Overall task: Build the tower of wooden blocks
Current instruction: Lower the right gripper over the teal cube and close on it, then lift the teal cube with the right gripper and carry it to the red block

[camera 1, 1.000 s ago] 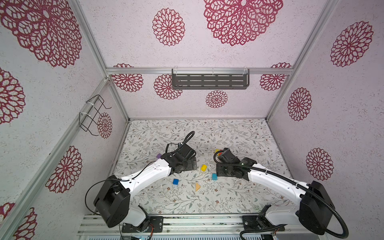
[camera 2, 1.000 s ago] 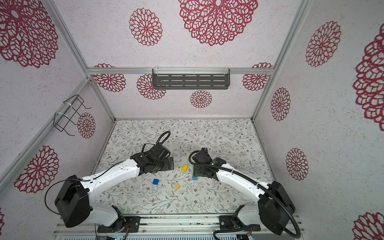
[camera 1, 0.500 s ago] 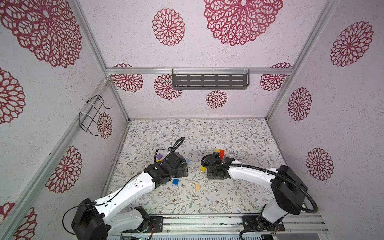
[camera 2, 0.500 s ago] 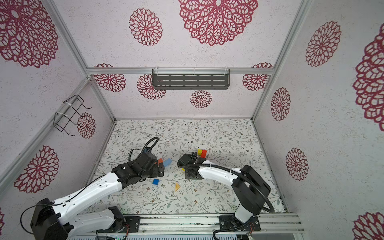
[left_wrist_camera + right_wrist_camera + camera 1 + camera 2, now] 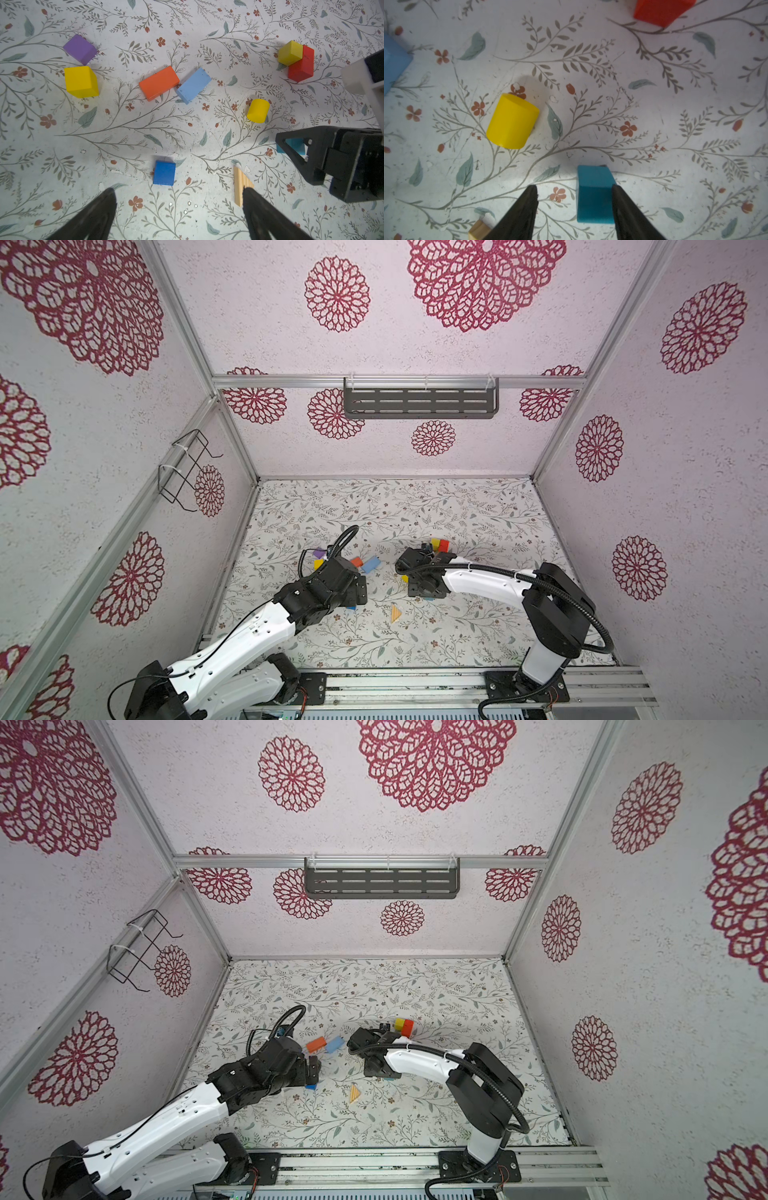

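The left gripper (image 5: 178,190) hung above the table (image 5: 457,510) with its fingers spread wide and nothing between them. A blue cube (image 5: 164,172) lay just ahead of the gap, apart from both fingers. A bare wooden wedge (image 5: 239,182) lay partly hidden behind one fingertip. Farther ahead of this gripper an orange brick (image 5: 159,83) and a pale blue brick (image 5: 193,85) lay flat, touching at a corner. Off to one side of them sat a yellow cube (image 5: 81,82) and, just beyond it, a purple cube (image 5: 80,48).

The right gripper (image 5: 573,187) was low over the table with its fingers apart and a teal block (image 5: 593,195) between them. The block sat close against one finger, with a clear gap to the other, so it was not pinched. A yellow cylinder (image 5: 512,121) sat ahead of that gripper, well clear of its fingers. Beyond the right gripper a small yellow cube (image 5: 289,53) touched a red block (image 5: 302,66); whether it sat on the block or leaned beside it could not be told. All the blocks lay scattered across the table.
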Motion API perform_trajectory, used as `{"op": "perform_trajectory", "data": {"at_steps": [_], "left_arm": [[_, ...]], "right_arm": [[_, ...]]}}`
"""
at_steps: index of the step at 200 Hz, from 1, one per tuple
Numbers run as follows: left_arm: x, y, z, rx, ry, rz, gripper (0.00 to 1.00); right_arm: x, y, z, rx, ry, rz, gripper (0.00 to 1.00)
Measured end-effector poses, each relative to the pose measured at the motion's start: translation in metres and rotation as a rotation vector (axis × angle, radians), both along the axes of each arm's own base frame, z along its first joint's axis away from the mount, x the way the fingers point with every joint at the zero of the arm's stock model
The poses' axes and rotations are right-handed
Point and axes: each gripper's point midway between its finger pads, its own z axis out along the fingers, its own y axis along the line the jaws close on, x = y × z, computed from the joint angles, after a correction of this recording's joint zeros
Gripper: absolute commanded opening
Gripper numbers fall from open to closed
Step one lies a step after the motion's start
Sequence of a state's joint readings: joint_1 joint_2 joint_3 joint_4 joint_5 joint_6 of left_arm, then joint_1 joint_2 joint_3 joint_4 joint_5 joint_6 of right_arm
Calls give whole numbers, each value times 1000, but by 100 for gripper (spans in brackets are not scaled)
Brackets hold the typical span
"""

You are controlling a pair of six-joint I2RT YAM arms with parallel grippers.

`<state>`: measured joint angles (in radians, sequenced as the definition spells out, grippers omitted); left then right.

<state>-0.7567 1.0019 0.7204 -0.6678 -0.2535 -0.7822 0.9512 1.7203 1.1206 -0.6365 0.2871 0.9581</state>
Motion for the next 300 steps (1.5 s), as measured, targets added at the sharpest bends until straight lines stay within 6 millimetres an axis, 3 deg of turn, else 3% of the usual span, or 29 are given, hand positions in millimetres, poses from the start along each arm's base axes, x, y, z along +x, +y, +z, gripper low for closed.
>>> {"op": "perform_trajectory", "data": {"at_steps": [63, 110, 168, 276, 300], "left_arm": [[0, -2, 3, -20, -7, -2, 97], [-1, -1, 4, -39, -16, 8, 97], [0, -2, 4, -43, -17, 13, 97], [1, 0, -2, -40, 0, 46, 97], [1, 0, -6, -32, 11, 50, 97]], "right_arm": [[-13, -5, -2, -24, 15, -12, 54], [-19, -16, -2, -38, 21, -14, 60], [-15, -28, -5, -30, 20, -45, 58], [-1, -24, -9, 6, 21, -22, 39], [1, -23, -10, 8, 20, -13, 30]]}}
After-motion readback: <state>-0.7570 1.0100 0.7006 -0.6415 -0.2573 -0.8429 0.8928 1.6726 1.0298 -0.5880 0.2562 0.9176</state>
